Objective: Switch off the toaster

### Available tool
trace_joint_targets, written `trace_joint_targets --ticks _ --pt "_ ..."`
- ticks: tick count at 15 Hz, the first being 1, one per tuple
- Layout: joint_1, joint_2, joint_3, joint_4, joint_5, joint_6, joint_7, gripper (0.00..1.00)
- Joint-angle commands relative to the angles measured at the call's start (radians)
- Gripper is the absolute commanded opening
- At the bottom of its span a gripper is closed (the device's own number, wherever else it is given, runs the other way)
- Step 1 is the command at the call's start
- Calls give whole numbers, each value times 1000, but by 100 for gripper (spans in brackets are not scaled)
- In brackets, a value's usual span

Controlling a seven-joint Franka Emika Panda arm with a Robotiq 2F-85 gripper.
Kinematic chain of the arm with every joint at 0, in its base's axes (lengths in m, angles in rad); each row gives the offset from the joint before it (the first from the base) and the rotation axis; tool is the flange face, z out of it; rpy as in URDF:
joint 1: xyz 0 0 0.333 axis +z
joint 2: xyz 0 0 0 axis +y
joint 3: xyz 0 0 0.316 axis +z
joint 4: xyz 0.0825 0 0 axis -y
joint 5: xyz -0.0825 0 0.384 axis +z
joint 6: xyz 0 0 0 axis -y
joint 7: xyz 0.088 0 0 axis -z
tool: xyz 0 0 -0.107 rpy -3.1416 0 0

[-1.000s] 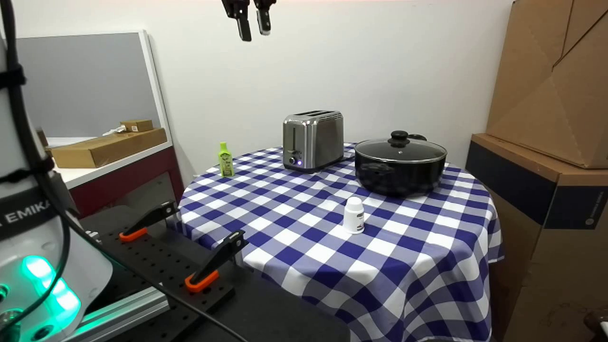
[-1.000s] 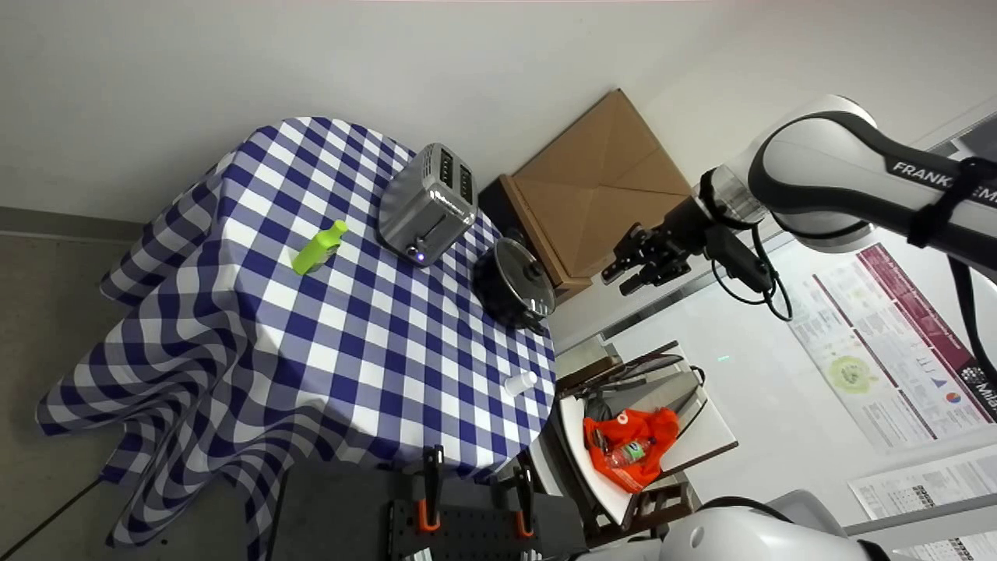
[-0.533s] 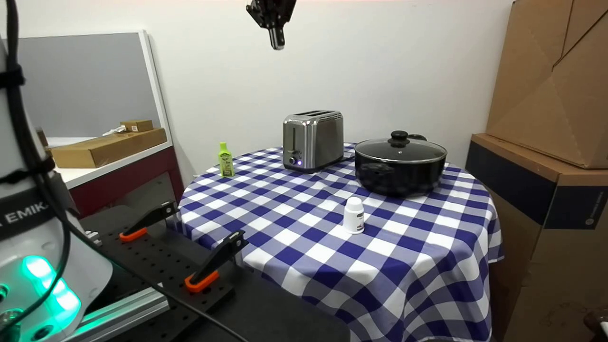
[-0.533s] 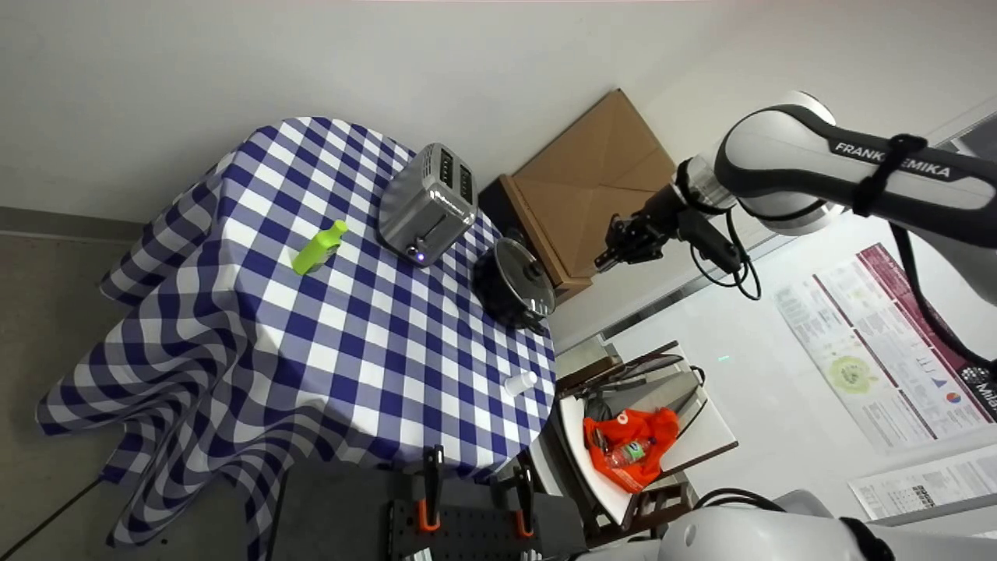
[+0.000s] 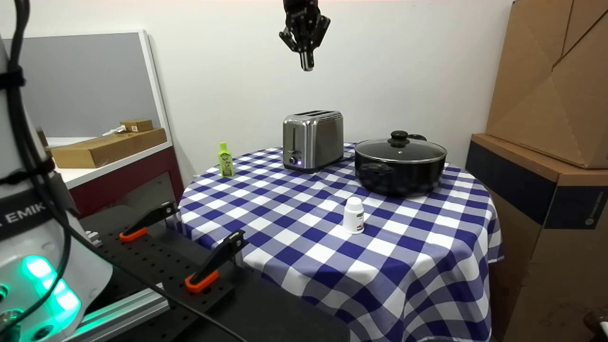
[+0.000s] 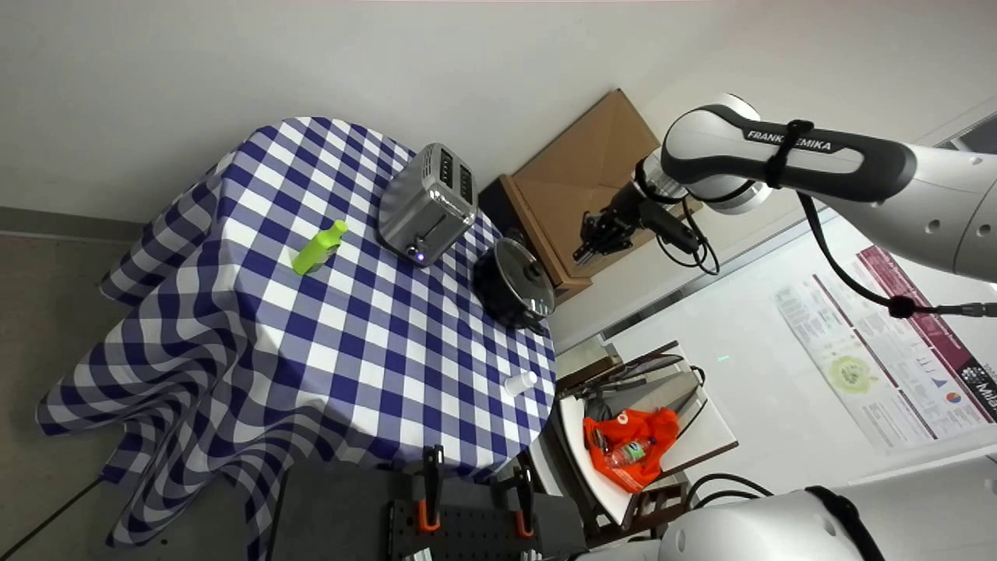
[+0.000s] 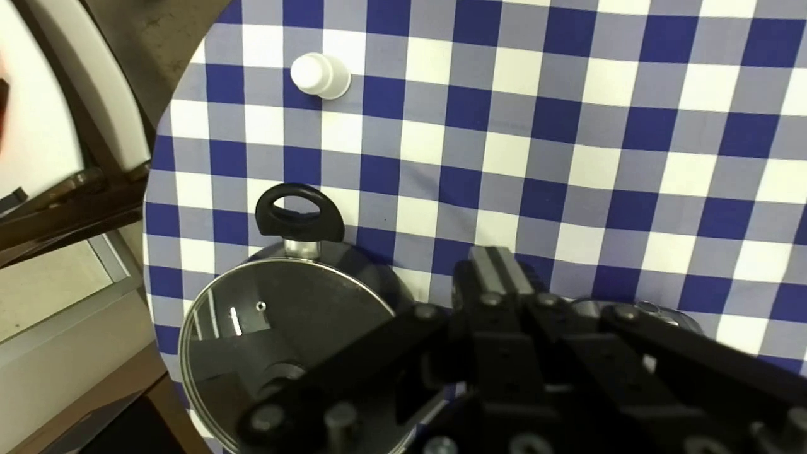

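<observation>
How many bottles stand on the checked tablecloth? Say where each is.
2: in an exterior view, the green bottle stands left of the toaster and the white bottle in front of the pot. Another could be hidden behind the toaster or pot.

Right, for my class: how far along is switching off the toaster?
Done: only readiness; in the wrist view the gripper is shut, perhaps for pressing. In hand: lining up, it seems, as it hangs above the checked cloth, holding nothing and apart from the toaster. Left: probably pressing the front controls, where a light glows.
</observation>
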Motion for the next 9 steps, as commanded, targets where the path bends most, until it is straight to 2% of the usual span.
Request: trace_joint_targets --ticks 1,9 --pt "28 85 -1 57 -61 -2 -23 0" --pt "98 159 14 -22 -227 157 13 0"
